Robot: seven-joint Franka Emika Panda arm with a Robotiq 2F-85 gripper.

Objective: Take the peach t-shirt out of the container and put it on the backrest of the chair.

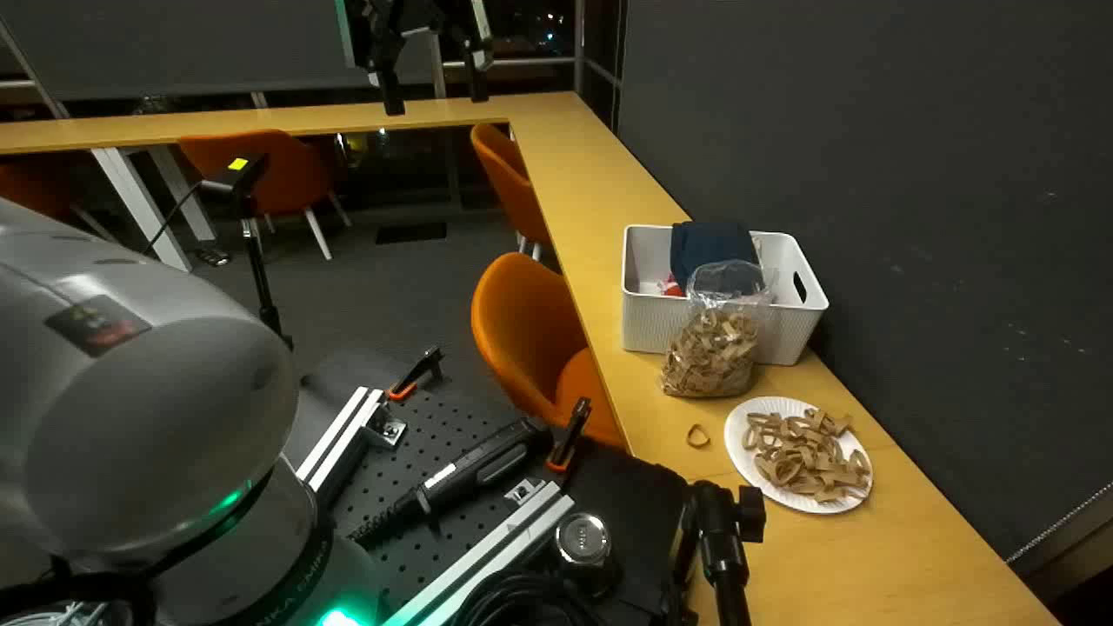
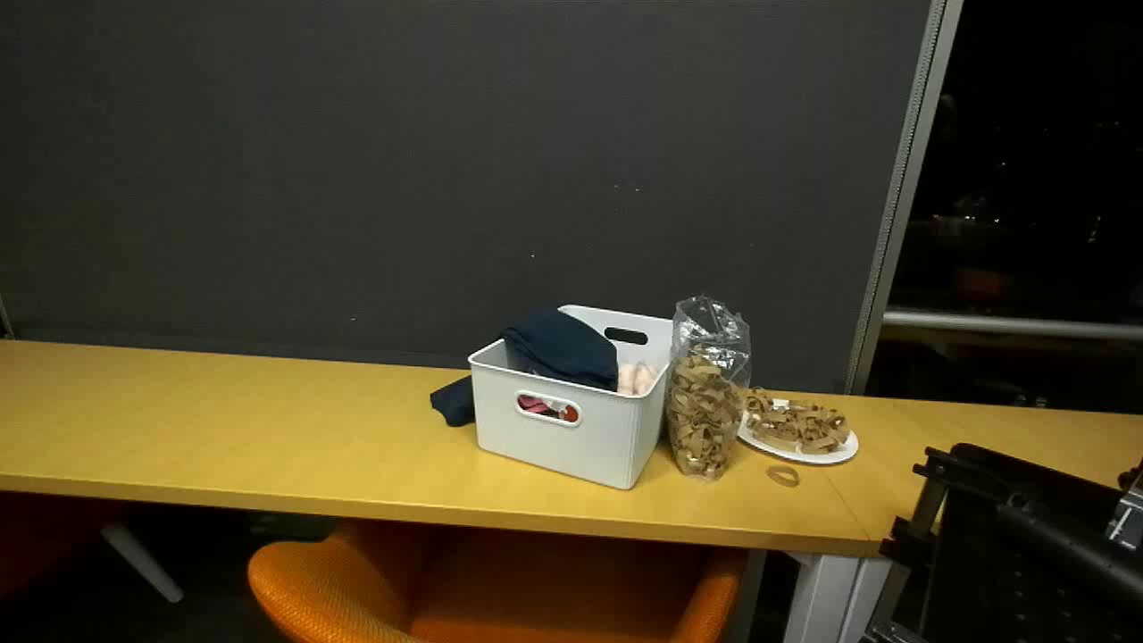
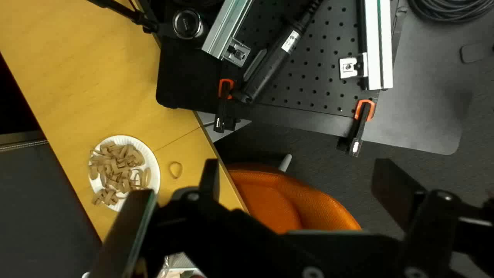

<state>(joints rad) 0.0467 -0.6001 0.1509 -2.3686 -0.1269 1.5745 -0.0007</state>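
The white container (image 1: 648, 326) stands on the wooden table, also in an exterior view (image 2: 554, 442). A pale peach cloth (image 2: 637, 379) shows inside it, beside a navy cloth (image 2: 567, 348) that lies over the rim; most of the peach cloth is hidden. The orange chair (image 1: 522, 322) is beside the table, its backrest away from the table edge; the chair also shows in an exterior view (image 2: 326, 580) and the wrist view (image 3: 308, 197). My gripper (image 1: 435, 97) hangs high in the air, apart from everything. Its fingers are wide apart and empty in the wrist view (image 3: 296, 172).
A clear bag of brown loops (image 1: 711, 352) stands against the container. A white plate of brown loops (image 1: 739, 443) and a single loop (image 1: 698, 436) lie nearby. A black perforated board (image 3: 308, 77) with clamps and a camera stand (image 1: 726, 548) are near the chair.
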